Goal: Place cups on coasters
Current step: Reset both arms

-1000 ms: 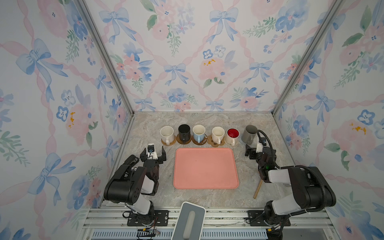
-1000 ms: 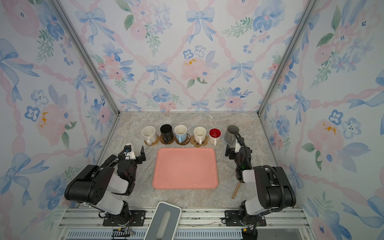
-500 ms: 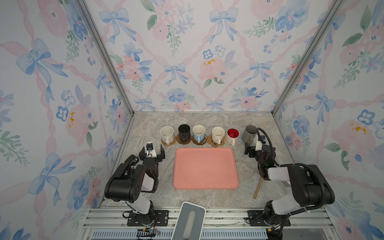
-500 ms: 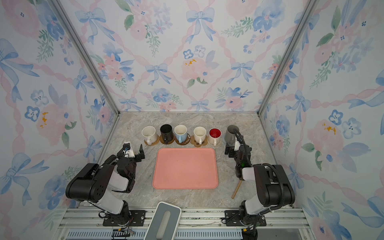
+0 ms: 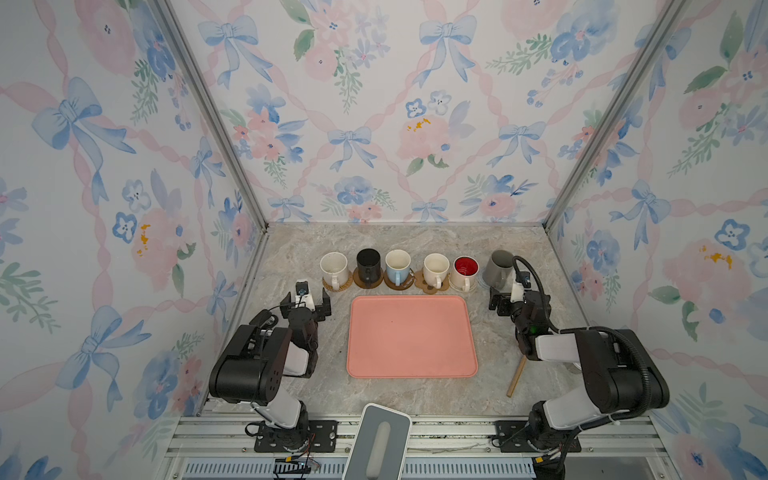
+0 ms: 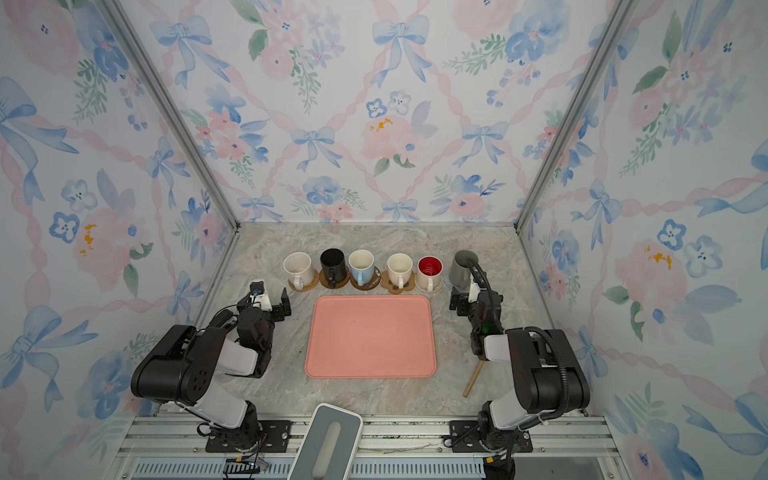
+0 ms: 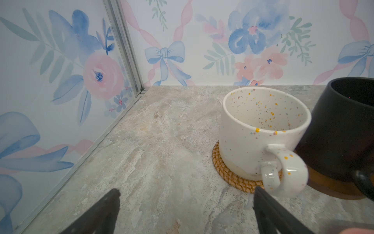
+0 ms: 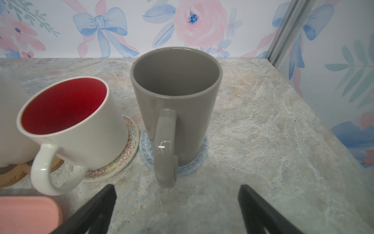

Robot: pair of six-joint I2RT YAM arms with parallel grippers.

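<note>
The workspace is enclosed on three sides by flat panels papered in a white watercolour print of blue bows, pink roses, green sprigs and twisted pink ribbons: a far wall (image 5: 395, 124), a left wall (image 5: 104, 208) and a right wall (image 5: 685, 208). The panels are joined at the two far corners by slim silver metal posts (image 5: 217, 124). The floor is formed by a grey-beige marble-patterned tabletop (image 5: 395, 239). Its near edge is bordered by silver aluminium rails (image 5: 449, 428). Soft, even light is spread throughout.
</note>
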